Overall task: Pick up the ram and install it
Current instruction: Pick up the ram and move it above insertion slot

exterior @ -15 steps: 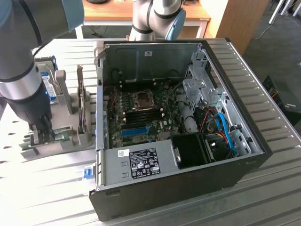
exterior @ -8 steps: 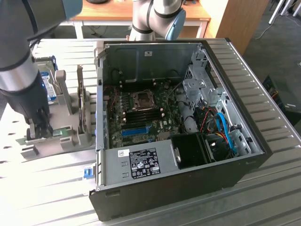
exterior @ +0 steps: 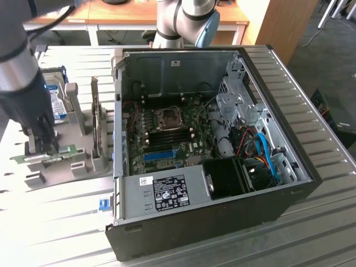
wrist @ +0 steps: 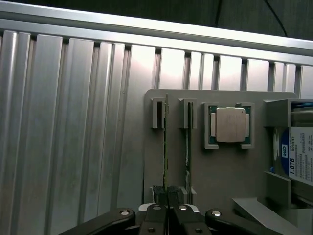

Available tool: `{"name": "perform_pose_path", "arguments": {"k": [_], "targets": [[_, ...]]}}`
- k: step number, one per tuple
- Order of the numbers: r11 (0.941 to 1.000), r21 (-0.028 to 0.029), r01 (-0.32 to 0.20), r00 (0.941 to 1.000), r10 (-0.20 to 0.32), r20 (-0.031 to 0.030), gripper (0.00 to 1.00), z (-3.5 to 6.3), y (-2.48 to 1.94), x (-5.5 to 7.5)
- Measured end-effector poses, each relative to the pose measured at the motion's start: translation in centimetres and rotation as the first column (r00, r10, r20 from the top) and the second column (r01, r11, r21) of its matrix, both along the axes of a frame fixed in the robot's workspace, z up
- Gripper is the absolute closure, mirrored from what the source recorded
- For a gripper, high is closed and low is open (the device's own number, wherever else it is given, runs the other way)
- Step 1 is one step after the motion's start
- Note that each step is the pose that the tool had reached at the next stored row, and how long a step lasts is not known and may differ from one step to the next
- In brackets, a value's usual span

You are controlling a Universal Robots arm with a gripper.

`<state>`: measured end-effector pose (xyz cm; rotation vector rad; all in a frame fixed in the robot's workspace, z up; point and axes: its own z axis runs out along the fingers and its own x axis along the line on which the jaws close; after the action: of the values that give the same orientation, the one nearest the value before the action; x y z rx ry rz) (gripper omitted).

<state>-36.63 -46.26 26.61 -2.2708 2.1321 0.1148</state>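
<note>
The ram (wrist: 166, 147) stands on edge in a slot of the grey holder (wrist: 220, 166), seen as a thin green line running away from the fingers. My gripper (wrist: 167, 197) is shut on its near end, with the dark fingertips (wrist: 158, 195) pressed against both faces. A twin green stick (wrist: 187, 147) stands in the neighbouring slot, just beside the fingers. In the exterior view the gripper (exterior: 49, 149) reaches down into the holder (exterior: 72, 167) at the left, outside the open computer case (exterior: 222, 222).
A processor (wrist: 230, 125) and a hard drive (wrist: 298, 156) sit in the same holder. Inside the case lies the motherboard (exterior: 192, 146), with dark memory slots (exterior: 167, 132) and a blue slot (exterior: 158, 154). Cables and a drive cage crowd the case's right side. The table is ribbed metal.
</note>
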Motion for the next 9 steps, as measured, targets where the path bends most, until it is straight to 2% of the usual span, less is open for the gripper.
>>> {"name": "perform_pose_path", "arguments": {"k": [9], "targets": [[1.0,-0.0088,0.001,1.0,-0.001,-0.0011,0.88,3.96,0.01,0.0]]}}
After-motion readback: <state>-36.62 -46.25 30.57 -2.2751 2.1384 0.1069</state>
